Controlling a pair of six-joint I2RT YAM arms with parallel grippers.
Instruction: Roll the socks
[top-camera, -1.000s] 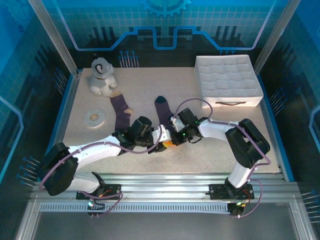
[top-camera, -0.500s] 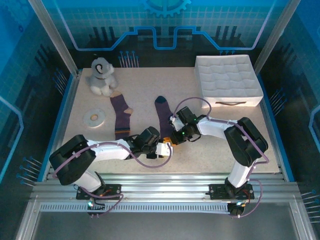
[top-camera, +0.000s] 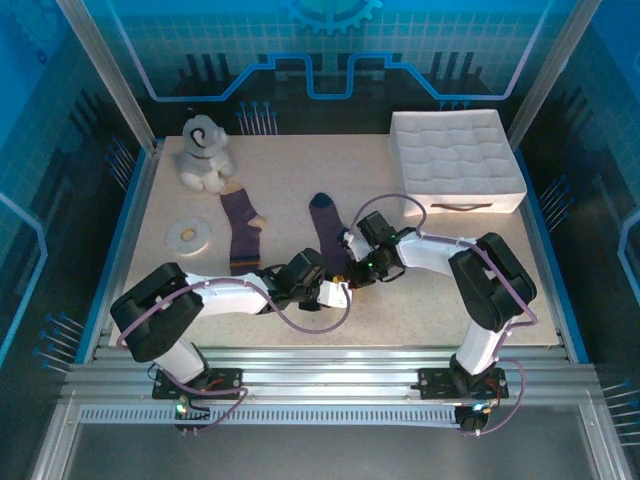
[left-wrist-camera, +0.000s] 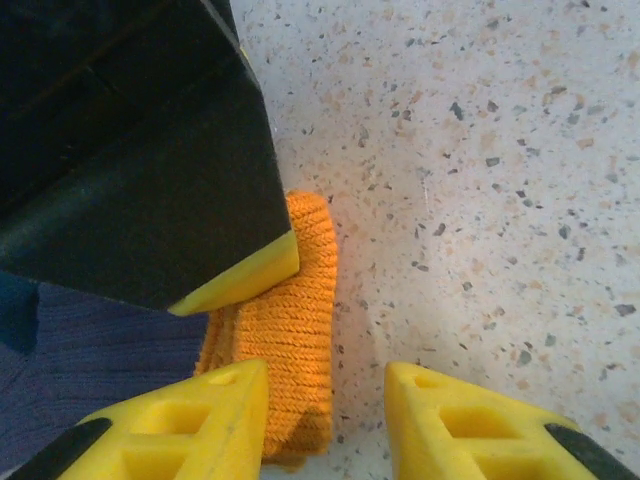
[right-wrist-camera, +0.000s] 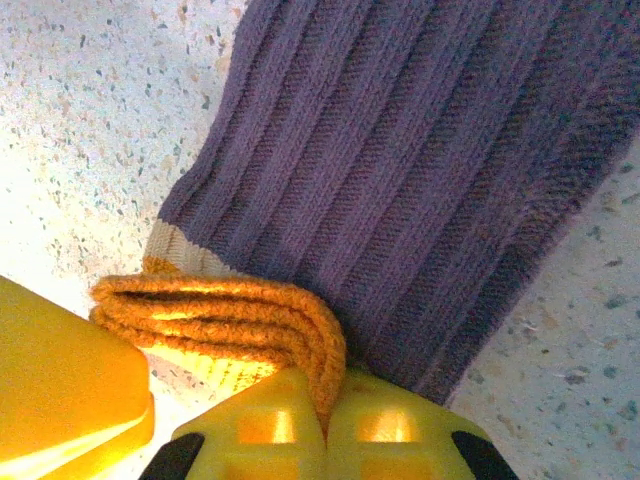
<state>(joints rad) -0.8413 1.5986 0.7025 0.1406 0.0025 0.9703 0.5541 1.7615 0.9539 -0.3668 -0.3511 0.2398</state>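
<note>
The socks lie on the speckled bench (top-camera: 290, 170), well apart from each other. At the bench's far right corner stands a white box (top-camera: 455, 158) with a quilted top. A grey-white plush dog (top-camera: 205, 152) sits at the far left corner.

The orange-heeled sock (top-camera: 240, 232) lies flat and straight just in front of the dog, with nothing touching it. The navy-toed sock (top-camera: 326, 232) lies near the middle of the bench, its toe pointing to the far side and its near end under the two claws. A flat white ring (top-camera: 186, 236) rests to the left of the orange-heeled sock.

The right claw (top-camera: 352, 272) is pinched tight on that sock's orange cuff (right-wrist-camera: 230, 320). In the right wrist view its yellow tips (right-wrist-camera: 325, 425) meet on the folded knit, and the purple ribbed leg (right-wrist-camera: 400, 150) runs away from them.

The left claw (top-camera: 335, 293) sits low just beside it with its jaws parted. In the left wrist view the cuff (left-wrist-camera: 300, 310) lies against one yellow fingertip (left-wrist-camera: 200, 420). The gap beside it is mostly over bare bench, so this claw grips nothing.
</note>
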